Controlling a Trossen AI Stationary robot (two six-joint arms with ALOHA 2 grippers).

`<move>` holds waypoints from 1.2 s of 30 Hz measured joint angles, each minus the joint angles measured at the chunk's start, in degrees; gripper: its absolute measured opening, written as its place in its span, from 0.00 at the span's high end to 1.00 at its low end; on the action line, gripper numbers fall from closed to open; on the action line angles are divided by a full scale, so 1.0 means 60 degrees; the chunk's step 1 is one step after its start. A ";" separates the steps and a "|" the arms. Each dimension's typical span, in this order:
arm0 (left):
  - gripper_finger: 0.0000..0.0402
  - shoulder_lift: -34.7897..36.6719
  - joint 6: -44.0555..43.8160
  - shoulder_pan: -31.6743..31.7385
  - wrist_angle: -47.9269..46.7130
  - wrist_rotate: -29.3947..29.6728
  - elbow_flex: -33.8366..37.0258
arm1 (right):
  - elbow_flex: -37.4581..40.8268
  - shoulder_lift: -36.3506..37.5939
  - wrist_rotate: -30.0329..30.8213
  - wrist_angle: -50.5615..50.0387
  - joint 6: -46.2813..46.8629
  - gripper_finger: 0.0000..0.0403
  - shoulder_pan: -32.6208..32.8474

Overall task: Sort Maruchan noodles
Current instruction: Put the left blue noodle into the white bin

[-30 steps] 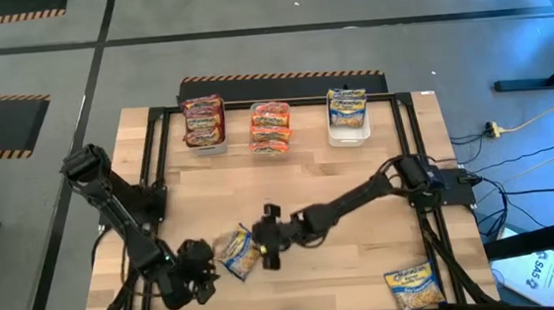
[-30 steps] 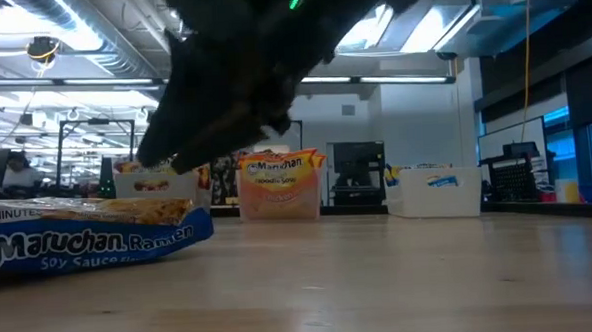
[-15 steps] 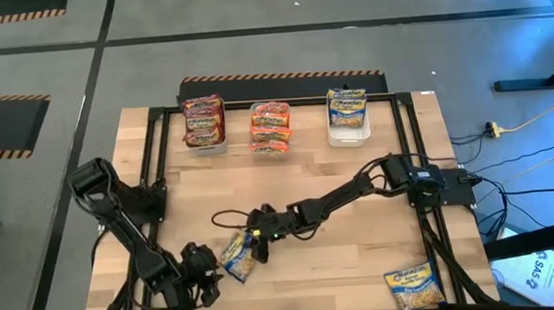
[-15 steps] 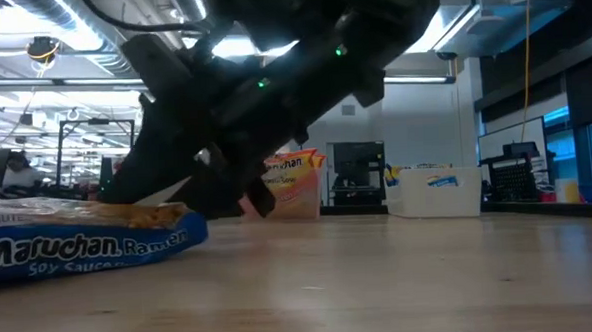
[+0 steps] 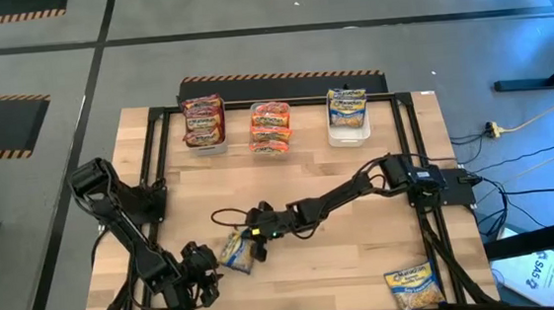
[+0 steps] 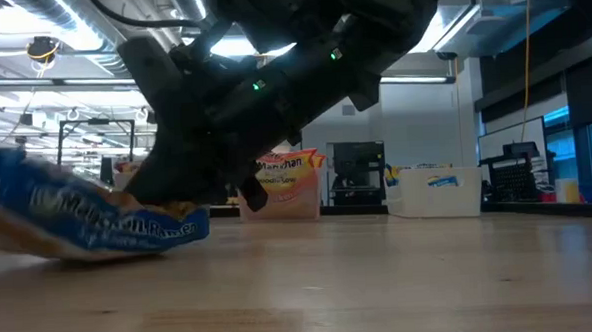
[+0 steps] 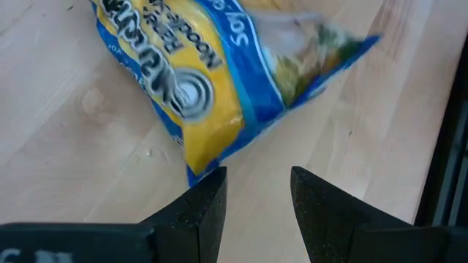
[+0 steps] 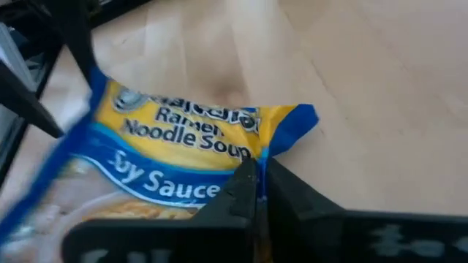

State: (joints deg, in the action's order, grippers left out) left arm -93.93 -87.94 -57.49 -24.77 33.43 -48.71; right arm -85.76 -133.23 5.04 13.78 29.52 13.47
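While the right gripper reached low across the wooden table, its jaws were pinched together on the edge of a blue-and-yellow Maruchan soy sauce packet (one end tilted off the wood) near the front left. Just beside it waited the left gripper, fingers spread and empty.
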 joint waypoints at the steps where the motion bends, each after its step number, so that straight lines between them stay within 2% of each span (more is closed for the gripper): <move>1: 0.64 0.0000 0.0000 0.0000 0.0000 -0.0003 0.0000 | 0.0001 -0.0005 0.0055 -0.0016 -0.0073 0.98 0.0000; 11: 0.64 0.0000 0.0007 0.0025 0.0000 0.0036 0.0000 | 0.0047 0.0156 0.0551 -0.0398 -0.1067 1.00 0.0170; 18: 0.64 0.0000 0.0011 0.0025 -0.0009 -0.0047 0.0000 | 0.0047 0.1110 0.2801 -0.2168 -0.2002 1.00 0.0713; 25: 0.63 0.0063 0.0006 0.0262 -0.0042 0.0374 0.0000 | 0.0026 0.1758 0.4731 -0.3733 -0.1608 1.00 0.1376; 27: 0.62 0.0207 0.0044 0.0356 -0.0050 0.0550 0.0000 | 0.0026 0.1770 0.4635 -0.4110 -0.1318 1.00 0.1479; 32: 0.55 0.0553 0.0255 0.0520 -0.0099 0.0656 -0.0003 | 0.0026 0.1814 0.3102 -0.5074 -0.0919 0.98 0.1508; 36: 0.48 0.0548 0.0245 0.0526 -0.0066 0.0625 -0.0004 | 0.0029 0.1852 0.2059 -0.5372 -0.1075 0.88 0.1285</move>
State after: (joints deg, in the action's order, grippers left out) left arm -90.64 -86.47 -54.34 -25.17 37.17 -48.73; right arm -85.58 -122.12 17.40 -18.45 23.07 21.19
